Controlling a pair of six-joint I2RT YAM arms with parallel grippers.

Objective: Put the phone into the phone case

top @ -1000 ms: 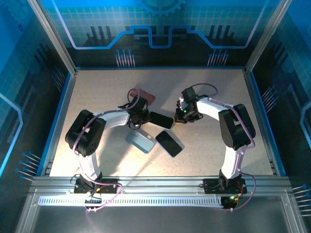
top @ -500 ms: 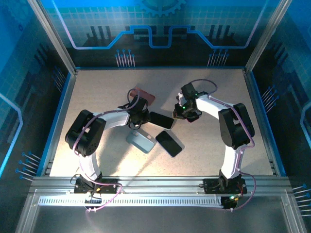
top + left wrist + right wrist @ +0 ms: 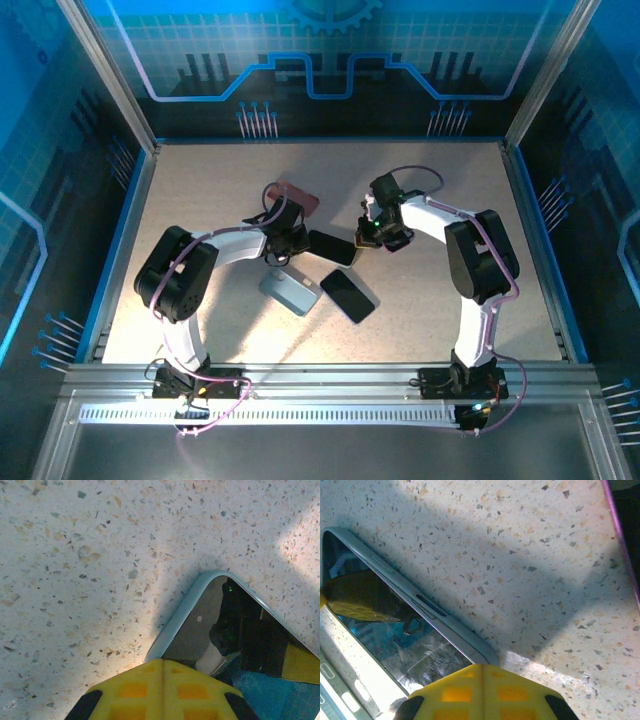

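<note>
Table (image 3: 200, 200): speckled, pale, with both arms reaching to mid-table.

Phone (image 3: 333, 246): I see a dark slab lying flat near the table's middle, tilted, between the two grippers. Left wrist view shows a rounded corner (image 3: 240, 630) with a raised light-blue case rim and a glossy black screen full of reflections. Right wrist view shows the long edge (image 3: 380, 610), a light-blue rim with a slot-like side button.

Second phone (image 3: 347, 295): black, just nearer than the first. Case (image 3: 290, 292): light blue, left of the second phone. Pink case (image 3: 298, 195): farther back.

Left gripper (image 3: 291, 246): at the phone's left end. Its yellow tips (image 3: 161, 687) are pressed together, pinching nothing, and the phone's case rim runs up to them; I cannot confirm contact.

Right gripper (image 3: 366, 236): at the phone's right end. Tips (image 3: 482, 690) are likewise pressed together, with the phone's corner just beside them.
</note>
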